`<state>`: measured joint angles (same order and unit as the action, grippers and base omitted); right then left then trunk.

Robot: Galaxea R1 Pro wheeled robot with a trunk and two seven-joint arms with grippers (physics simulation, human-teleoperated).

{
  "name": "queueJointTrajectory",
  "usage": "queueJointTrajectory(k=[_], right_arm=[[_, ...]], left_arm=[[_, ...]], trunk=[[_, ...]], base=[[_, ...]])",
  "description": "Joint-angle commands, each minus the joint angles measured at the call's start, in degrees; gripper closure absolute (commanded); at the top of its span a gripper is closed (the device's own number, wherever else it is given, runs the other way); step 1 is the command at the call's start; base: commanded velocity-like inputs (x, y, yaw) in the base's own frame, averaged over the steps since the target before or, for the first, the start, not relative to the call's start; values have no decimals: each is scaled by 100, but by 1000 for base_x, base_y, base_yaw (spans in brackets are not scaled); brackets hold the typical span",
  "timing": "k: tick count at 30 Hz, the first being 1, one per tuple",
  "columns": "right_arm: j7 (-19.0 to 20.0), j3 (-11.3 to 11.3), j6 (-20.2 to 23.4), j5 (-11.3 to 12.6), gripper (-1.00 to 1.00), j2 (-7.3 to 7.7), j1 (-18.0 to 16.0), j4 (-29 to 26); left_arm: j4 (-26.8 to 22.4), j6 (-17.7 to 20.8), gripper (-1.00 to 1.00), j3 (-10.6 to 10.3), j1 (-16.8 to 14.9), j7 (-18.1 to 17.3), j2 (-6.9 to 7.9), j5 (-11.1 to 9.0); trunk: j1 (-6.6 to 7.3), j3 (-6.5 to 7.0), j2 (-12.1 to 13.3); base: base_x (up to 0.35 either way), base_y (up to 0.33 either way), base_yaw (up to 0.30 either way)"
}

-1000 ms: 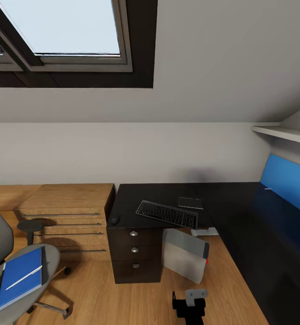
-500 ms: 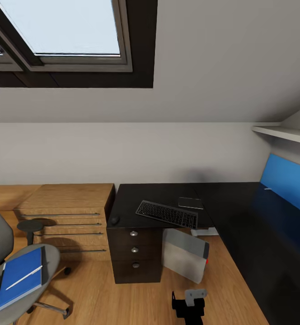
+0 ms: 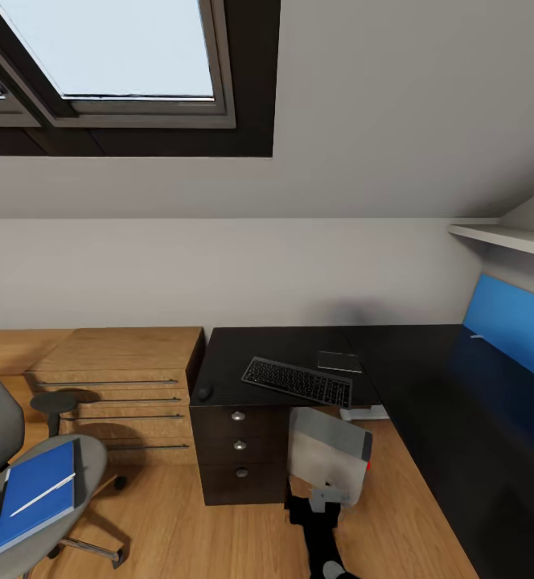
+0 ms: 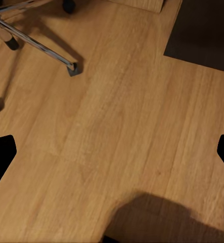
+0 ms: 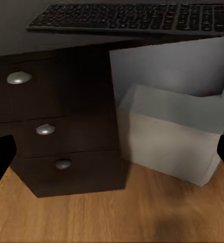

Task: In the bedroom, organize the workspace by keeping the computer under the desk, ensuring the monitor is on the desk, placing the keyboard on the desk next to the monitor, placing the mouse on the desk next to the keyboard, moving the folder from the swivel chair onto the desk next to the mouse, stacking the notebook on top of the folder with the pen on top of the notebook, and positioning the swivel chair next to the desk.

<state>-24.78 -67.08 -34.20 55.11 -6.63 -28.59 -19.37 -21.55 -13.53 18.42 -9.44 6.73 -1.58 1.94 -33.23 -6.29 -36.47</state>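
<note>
- The right gripper point(image 3: 326, 500) has risen since a moment ago and is now reaching toward the computer point(image 3: 330, 453), jaws spread wide and empty.
- The computer is sitting tilted, half under the desk point(image 3: 299, 346).
- The keyboard point(image 3: 298, 380) and mouse point(image 3: 205, 392) are lying on the desk.
- The folder point(image 3: 35, 492) and pen point(image 3: 43, 494) are waiting on the swivel chair point(image 3: 90, 458).
- The left gripper point(image 4: 112, 152) is hanging wide open over the floor.

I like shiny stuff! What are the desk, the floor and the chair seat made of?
The desk looks like glossy black lacquered board: it mirrors the blue panel. The floor looks like light varnished wood, with grain and plank lines. The chair seat seems grey fabric, matte, though it could be plastic.
</note>
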Motion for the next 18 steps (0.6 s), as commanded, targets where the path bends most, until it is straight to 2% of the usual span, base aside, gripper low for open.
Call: queueJointTrajectory(k=[1,2,3,6,7,9,10,11,12,13,14,16,17,18], right_arm=[[-198,-39,12,43,-100,76,-72,-222],[-348,-35,64,43,-100,151,-143,-456],[-637,-28,255,43,-100,313,-307,-996],[-1028,-14,771,42,-100,603,-561,-1906],[-1264,18,1227,42,-100,825,-705,-2539],[-1468,123,1717,43,-100,1046,-829,-3159],[-1619,330,2217,45,-100,1237,-930,-3734],[-1673,469,2464,46,-100,1313,-972,-3988],[-1751,813,3007,50,-100,1424,-1033,-4422],[-1779,966,3246,50,-100,1464,-1054,-4588],[-1823,1329,3937,53,-100,1531,-1096,-4902],[-1842,1551,4566,42,-100,1571,-1122,-4973],[-1845,1582,4656,37,-100,1579,-1125,-4959],[-1862,1694,4969,-110,-100,1637,-1127,-4854]], left_arm=[[1,-17,-100,15,-5,15,-8,20],[1,-15,-100,13,-5,17,-12,19],[1,-16,-100,10,-5,18,-15,20],[1,-22,-100,7,-5,20,-18,22],[1,-29,-100,6,-5,20,-21,23],[1,-36,-100,8,-5,19,-23,24],[1,-42,-100,10,-5,15,-24,25],[1,-45,-100,10,-5,13,-25,25],[1,-49,-100,11,-5,9,-25,26],[1,-52,-100,12,-5,8,-25,26],[1,-57,-100,9,-5,6,-26,26],[1,-60,-100,6,-5,5,-23,22],[1,-60,-100,6,-5,4,-22,21],[1,-62,-100,10,-5,4,-21,8]], trunk=[[-2,-11,-9],[-2,-11,-9],[-2,-11,-9],[-2,-11,-9],[-2,-11,-9],[-2,-11,-9],[-2,-11,-9],[-2,-11,-9],[-2,-11,-9],[-2,-11,-9],[-2,-11,-9],[-2,-11,-9],[-2,-11,-9],[-2,-11,-9]], base=[[0,0,0],[0,0,0],[0,0,0],[0,0,0],[0,0,0],[0,0,0],[0,0,0],[0,0,0],[0,0,0],[0,0,0],[49,0,0],[138,0,0],[207,0,0],[311,0,0]])
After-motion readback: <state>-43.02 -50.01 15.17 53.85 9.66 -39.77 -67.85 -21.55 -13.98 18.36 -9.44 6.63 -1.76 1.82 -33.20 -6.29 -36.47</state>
